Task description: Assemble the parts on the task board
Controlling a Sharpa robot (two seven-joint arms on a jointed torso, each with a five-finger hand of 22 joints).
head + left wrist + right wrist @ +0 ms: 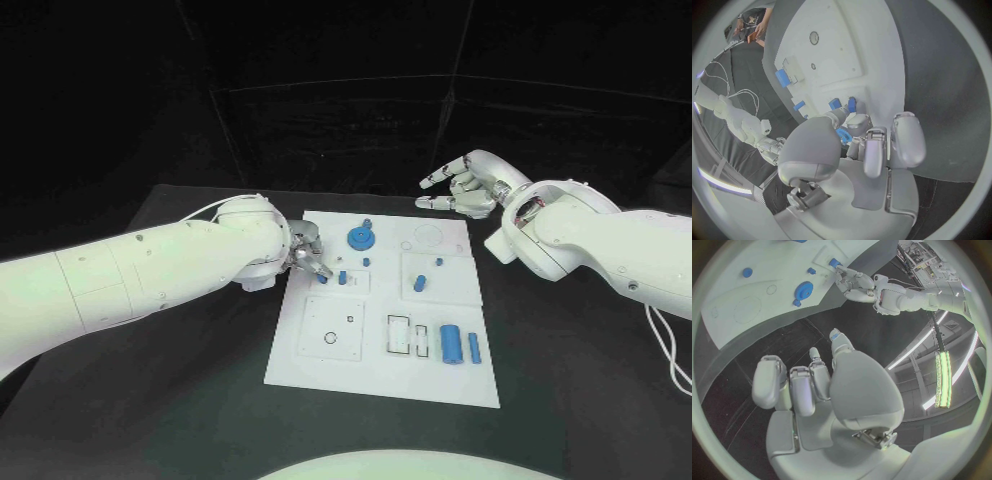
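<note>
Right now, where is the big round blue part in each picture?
Head view: the round blue part stands near the task board's far edge, just right of the left hand.
Left wrist view: I can't pick it out.
Right wrist view: it sits on the board.
Shared landmark: the left hand.

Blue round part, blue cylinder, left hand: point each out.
Blue round part (361, 237), head view, centre of its disc.
Blue cylinder (451, 345), head view, middle of its body.
Left hand (303, 254), head view, middle of the hand.
</note>
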